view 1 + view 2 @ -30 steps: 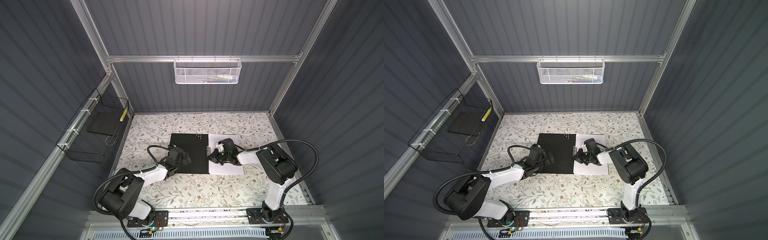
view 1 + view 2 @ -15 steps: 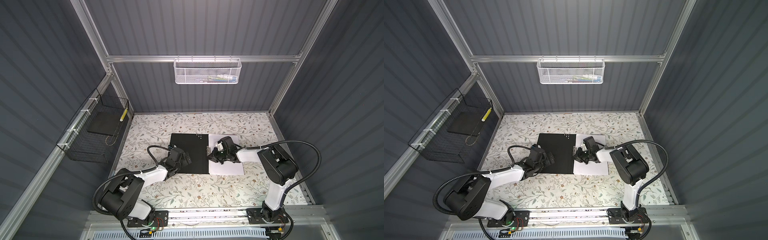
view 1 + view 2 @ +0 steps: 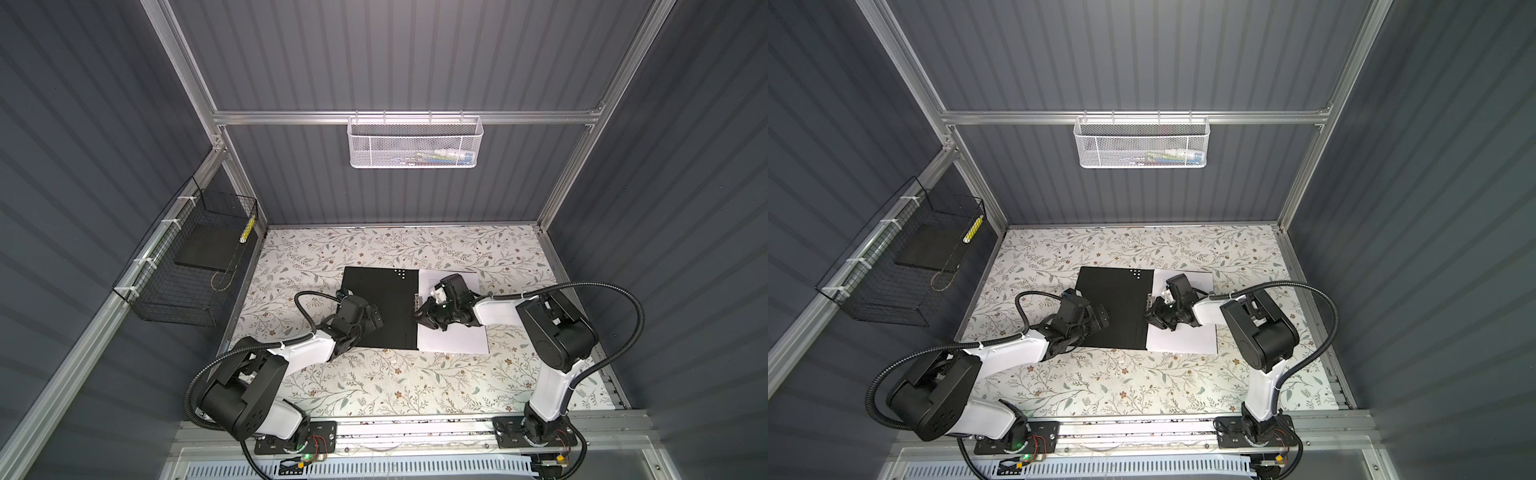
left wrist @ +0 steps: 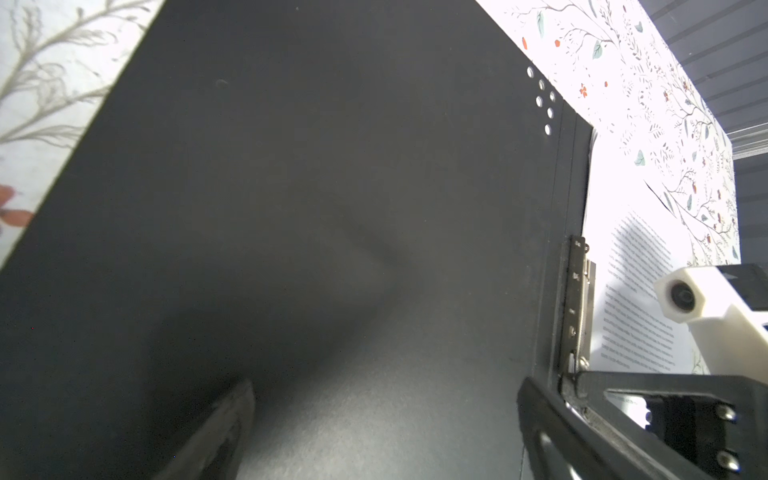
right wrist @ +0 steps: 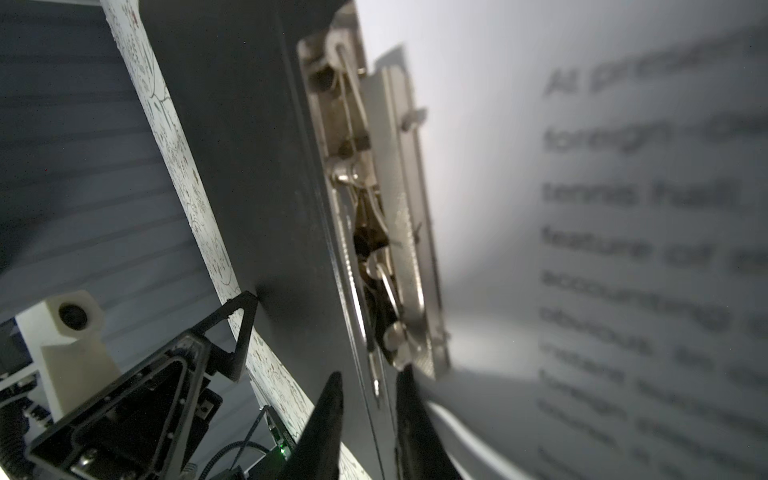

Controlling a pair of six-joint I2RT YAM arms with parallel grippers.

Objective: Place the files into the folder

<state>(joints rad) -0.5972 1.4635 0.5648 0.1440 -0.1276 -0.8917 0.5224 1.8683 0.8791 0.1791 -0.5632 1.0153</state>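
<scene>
Since the folder (image 3: 382,307) lies open, black inside up, the left gripper (image 3: 371,319), empty jaws spread wide, should press the folder's bare cover flat. At the folder's spine, the right gripper (image 5: 370,415), jaws barely parted, straddles the clip (image 5: 386,208) lever without gripping it; move gently so the sheets stay square. The files (image 3: 453,338) lie on the folder's other half. Their print is blurred but partly readable.

A flower-patterned surface (image 3: 374,386) lies inside grey ribbed walls (image 3: 415,54). Above its far edge, a white mesh basket (image 3: 415,145) hangs from a metal rail (image 3: 291,117), its small contents too blurred to name. Off the surface's left edge, a black wire basket (image 3: 183,299) holds a dark flat slab (image 3: 208,249) and a yellowish stick (image 3: 247,230).
</scene>
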